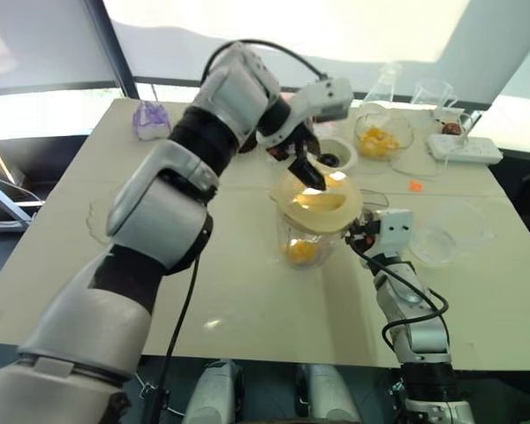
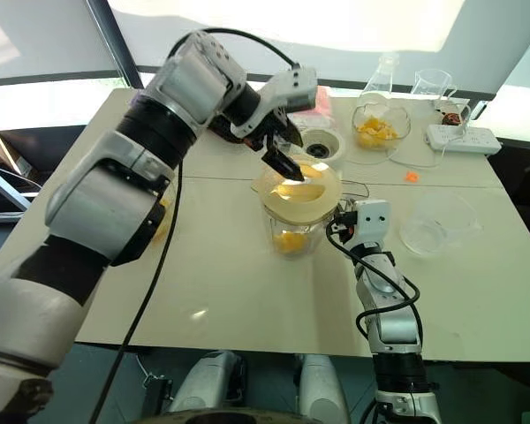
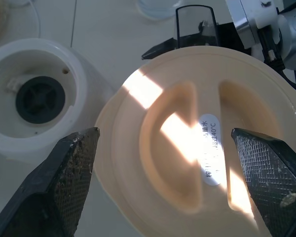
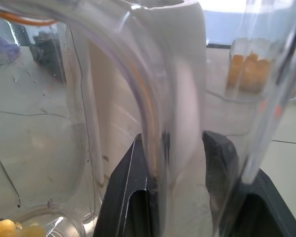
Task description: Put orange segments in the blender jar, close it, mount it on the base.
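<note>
The blender jar point(image 1: 311, 237) stands mid-table, and orange segments point(image 1: 301, 252) lie at its bottom. A pale-yellow lid point(image 3: 187, 148) rests on its mouth. My left gripper point(image 3: 165, 131) hovers open just above the lid, one finger to each side, touching nothing. My right gripper point(image 4: 172, 136) is level and shut on the jar's side handle point(image 4: 180, 98). The cream-white base point(image 3: 34, 98), with a dark socket in its top, stands right behind the jar. More orange segments fill a clear bowl point(image 1: 382, 140) at the back right.
A shallow clear bowl point(image 2: 442, 221) sits right of the jar. A white power strip point(image 2: 464, 139), a tiny orange scrap point(image 2: 412, 177), a clear flask point(image 1: 384, 84) and a beaker point(image 1: 433, 93) are at the back right. A purple object point(image 1: 150, 119) sits at the back left.
</note>
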Action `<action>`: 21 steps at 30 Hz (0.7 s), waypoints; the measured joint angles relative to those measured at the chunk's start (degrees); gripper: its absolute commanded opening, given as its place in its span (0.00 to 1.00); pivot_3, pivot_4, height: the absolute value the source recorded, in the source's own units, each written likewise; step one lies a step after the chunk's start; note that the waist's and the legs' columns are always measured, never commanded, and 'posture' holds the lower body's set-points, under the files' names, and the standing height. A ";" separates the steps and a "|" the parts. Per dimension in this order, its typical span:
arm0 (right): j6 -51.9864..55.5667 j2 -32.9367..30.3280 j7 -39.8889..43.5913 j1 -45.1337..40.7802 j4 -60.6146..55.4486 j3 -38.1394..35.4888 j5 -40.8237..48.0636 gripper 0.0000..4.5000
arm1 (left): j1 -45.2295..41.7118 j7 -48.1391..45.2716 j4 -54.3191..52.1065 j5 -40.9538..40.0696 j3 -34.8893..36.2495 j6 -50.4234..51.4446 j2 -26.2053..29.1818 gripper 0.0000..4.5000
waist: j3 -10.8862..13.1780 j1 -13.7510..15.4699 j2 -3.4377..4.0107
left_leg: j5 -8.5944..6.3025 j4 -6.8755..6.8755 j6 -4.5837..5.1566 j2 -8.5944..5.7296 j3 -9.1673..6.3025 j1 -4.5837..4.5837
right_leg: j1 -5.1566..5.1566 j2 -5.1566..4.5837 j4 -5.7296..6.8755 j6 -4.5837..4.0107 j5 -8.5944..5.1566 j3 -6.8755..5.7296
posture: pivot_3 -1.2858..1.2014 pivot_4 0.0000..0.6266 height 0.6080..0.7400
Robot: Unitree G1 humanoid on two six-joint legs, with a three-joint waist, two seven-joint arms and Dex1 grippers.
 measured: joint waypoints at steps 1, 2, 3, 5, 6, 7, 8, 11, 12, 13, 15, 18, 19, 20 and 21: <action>-0.06 -0.02 0.00 -0.01 -0.02 -0.01 0.00 0.21 | -0.75 0.28 0.13 0.00 0.51 -0.20 0.07 1.00 | 0.06 0.01 -0.03 | 0.00 0.00 0.00 0.00 0.00 0.00 | 0.00 0.00 0.00 0.00 -0.01 -0.01 | 0.52 0.24 1.00; -0.06 -0.06 0.00 -0.01 -0.02 -0.01 0.00 0.21 | -1.28 0.48 0.24 -0.01 1.00 -0.28 0.07 1.00 | 0.08 0.01 -0.02 | 0.00 -0.01 0.00 0.00 0.00 0.00 | 0.00 0.00 0.00 0.00 -0.01 -0.01 | 0.52 0.24 1.00; -0.06 -0.08 0.00 -0.02 0.00 -0.01 0.00 0.21 | -1.81 0.58 0.24 -0.01 1.25 -0.34 0.06 1.00 | 0.12 0.00 -0.03 | 0.00 0.00 0.00 0.00 0.01 0.00 | 0.00 0.00 0.00 0.00 -0.02 0.00 | 0.52 0.24 1.00; -0.06 -0.08 0.00 -0.08 0.12 0.00 -0.01 0.21 | -2.33 0.54 0.04 -0.10 2.41 -0.43 0.22 1.00 | 0.14 -0.05 -0.01 | 0.00 0.00 0.00 0.00 0.02 0.00 | 0.00 0.00 0.00 -0.01 -0.02 0.01 | 0.52 0.24 1.00; -0.06 -0.08 0.00 -0.11 0.18 0.05 -0.01 0.21 | -2.42 0.52 -0.37 -0.14 2.77 -0.39 0.64 1.00 | 0.16 -0.10 0.01 | 0.00 0.00 0.00 0.00 0.02 0.01 | 0.00 0.00 0.01 -0.02 -0.01 0.01 | 0.52 0.24 1.00; -0.06 -0.07 0.00 -0.13 0.18 0.11 -0.02 0.21 | -2.41 0.54 -0.95 -0.25 3.29 -0.19 1.26 1.00 | 0.17 -0.15 0.03 | 0.00 0.00 0.00 0.00 0.01 0.02 | 0.00 0.00 0.02 -0.02 -0.01 0.01 | 0.52 0.24 1.00; -0.06 -0.07 0.00 -0.13 0.09 0.16 -0.02 0.21 | -2.33 0.64 -1.86 -0.80 4.34 0.13 2.11 1.00 | 0.24 -0.22 0.07 | 0.00 0.00 0.00 0.01 0.01 0.02 | -0.02 0.00 0.04 -0.02 -0.01 0.01 | 0.52 0.24 1.00; 0.09 -0.13 -0.02 0.25 -0.58 0.18 -0.04 0.21 | -1.57 2.58 -5.97 -3.41 9.44 1.93 5.44 1.00 | 0.31 -0.22 0.16 | 0.00 -0.02 0.00 0.03 -0.03 0.02 | -0.03 0.03 0.09 0.01 -0.01 0.00 | 0.52 0.24 1.00; 0.28 -0.21 -0.03 0.36 -0.82 0.17 -0.06 0.21 | -0.35 4.67 -7.84 -4.74 12.10 2.68 6.15 1.00 | 0.30 -0.18 0.18 | 0.00 -0.02 0.00 0.04 -0.04 0.03 | -0.02 0.02 0.12 0.06 -0.02 0.00 | 0.52 0.24 1.00; 0.60 -0.29 -0.04 0.60 -1.22 0.15 -0.06 0.21 | 1.69 7.41 -10.00 -6.36 15.11 3.34 6.82 1.00 | 0.29 -0.19 0.21 | 0.00 -0.02 0.00 0.04 -0.03 0.05 | -0.01 0.00 0.15 0.14 0.02 0.01 | 0.52 0.24 1.00; 1.08 -0.46 -0.12 1.30 -2.18 0.09 -0.06 0.21 | 6.48 12.55 -13.30 -8.16 19.31 4.95 8.14 1.00 | 0.29 -0.18 0.23 | 0.01 -0.01 -0.01 0.03 -0.03 0.05 | -0.01 0.00 0.17 0.28 0.10 0.01 | 0.52 0.24 1.00; 2.86 -1.14 -0.28 2.04 -4.32 -0.88 -0.01 0.21 | 18.97 20.52 -21.61 -10.01 24.83 4.19 9.48 1.00 | 0.29 -0.24 0.25 | 0.10 -0.01 -0.17 0.04 -0.01 0.06 | -0.01 -0.04 0.25 0.28 0.12 0.05 | 0.52 0.24 1.00; 3.68 -1.58 -0.30 2.25 -5.13 -1.41 0.10 0.21 | 23.05 23.07 -23.80 -10.04 25.47 3.46 9.76 1.00 | 0.30 -0.16 0.23 | 0.13 -0.01 -0.23 0.04 -0.03 0.04 | -0.03 -0.04 0.25 0.29 0.13 0.03 | 0.52 0.24 1.00; 4.84 -1.92 -0.37 2.39 -6.24 -2.03 0.35 0.21 | 27.80 25.97 -27.08 -9.96 26.18 2.54 9.92 1.00 | 0.31 -0.10 0.24 | 0.15 -0.01 -0.26 0.04 -0.02 0.04 | -0.03 -0.04 0.24 0.28 0.13 0.04 | 0.52 0.24 1.00; 6.37 -2.24 -0.43 2.53 -7.63 -2.77 0.50 0.21 | 32.83 28.41 -31.08 -9.97 27.10 1.92 9.92 1.00 | 0.31 -0.09 0.27 | 0.15 -0.01 -0.27 0.04 0.01 0.04 | -0.04 -0.06 0.27 0.28 0.14 0.05 | 0.52 0.24 1.00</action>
